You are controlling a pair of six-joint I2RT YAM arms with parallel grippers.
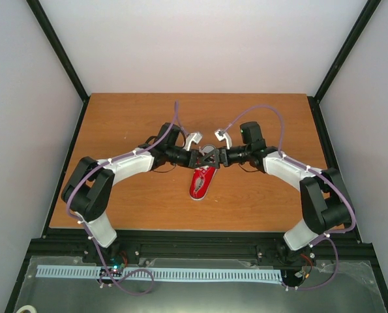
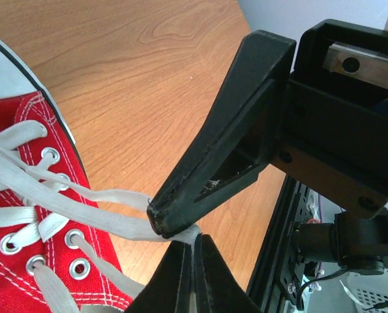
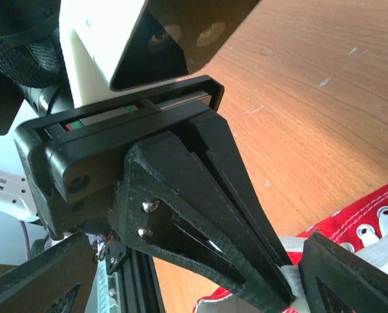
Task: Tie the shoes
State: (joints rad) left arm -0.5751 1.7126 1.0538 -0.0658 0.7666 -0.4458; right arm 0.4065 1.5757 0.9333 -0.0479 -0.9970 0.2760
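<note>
One red sneaker (image 1: 202, 182) on wooden table (image 1: 128, 130), about mid-table, between two arms. Two grippers meet over its far end, tips close together. Left gripper (image 2: 194, 251): both fingers pressed together, pinching one white lace (image 2: 109, 218) strand pulled out past shoe's side. Right gripper (image 1: 215, 156): two fingers (image 3: 350, 274) spread wide apart. One of its fingertips rests on that same lace, right beside left gripper's pinch. Rest of lacing stays crossed through metal eyelets on red canvas.
</note>
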